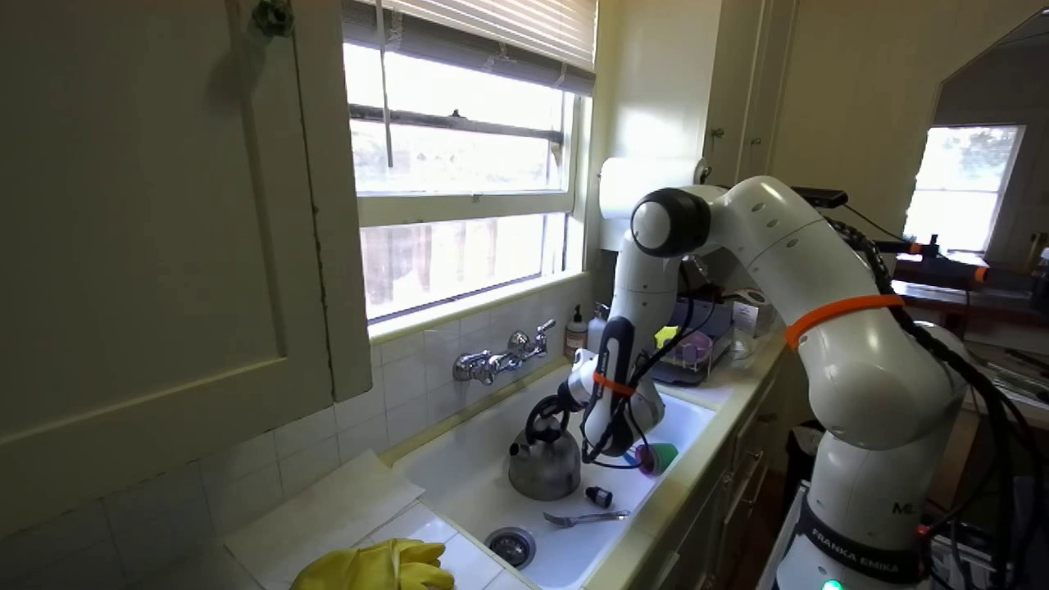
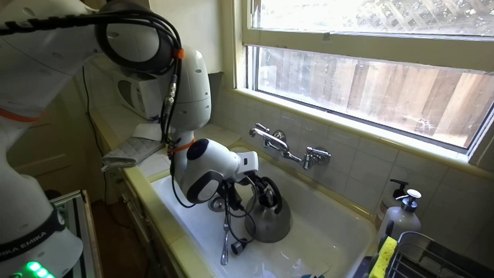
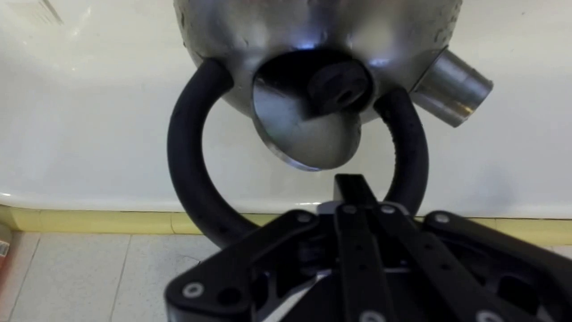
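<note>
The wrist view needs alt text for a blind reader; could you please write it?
A shut black gripper partly hides the curved black handle of a metal kettle in a white sink; whether they touch is unclear. The round lid looks tilted, and the spout points right.

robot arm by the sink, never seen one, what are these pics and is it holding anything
It is a white, jointed robot arm ending in a black gripper, its grabbing tool. Two pictures come from cameras standing outside it, and the close-up from a camera on the arm. In the sink, a metal kettle stands near a fork and a small dark object. The gripper is shut, close to the kettle's black handle; I see nothing held, and cannot tell whether they touch.
</note>
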You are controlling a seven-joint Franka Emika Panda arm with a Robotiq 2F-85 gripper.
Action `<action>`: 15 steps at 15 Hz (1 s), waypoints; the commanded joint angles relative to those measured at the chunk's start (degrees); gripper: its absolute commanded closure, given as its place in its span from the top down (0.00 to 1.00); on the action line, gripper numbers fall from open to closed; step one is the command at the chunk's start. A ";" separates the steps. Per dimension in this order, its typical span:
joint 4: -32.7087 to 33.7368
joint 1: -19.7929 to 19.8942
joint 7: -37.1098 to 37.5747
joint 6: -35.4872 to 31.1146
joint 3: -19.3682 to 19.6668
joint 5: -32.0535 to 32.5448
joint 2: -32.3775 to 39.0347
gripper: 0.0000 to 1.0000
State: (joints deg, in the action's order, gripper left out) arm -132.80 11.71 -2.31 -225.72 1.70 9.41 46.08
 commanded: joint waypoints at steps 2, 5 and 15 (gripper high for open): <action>-0.16 0.04 0.25 -1.06 0.78 1.30 0.63 0.00; 1.30 0.13 0.20 -0.78 1.10 1.01 1.97 0.00; 7.90 -2.01 -1.96 0.67 3.17 -1.64 7.67 0.00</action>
State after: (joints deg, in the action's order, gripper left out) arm -127.53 10.96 -3.51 -225.76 4.05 8.87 51.25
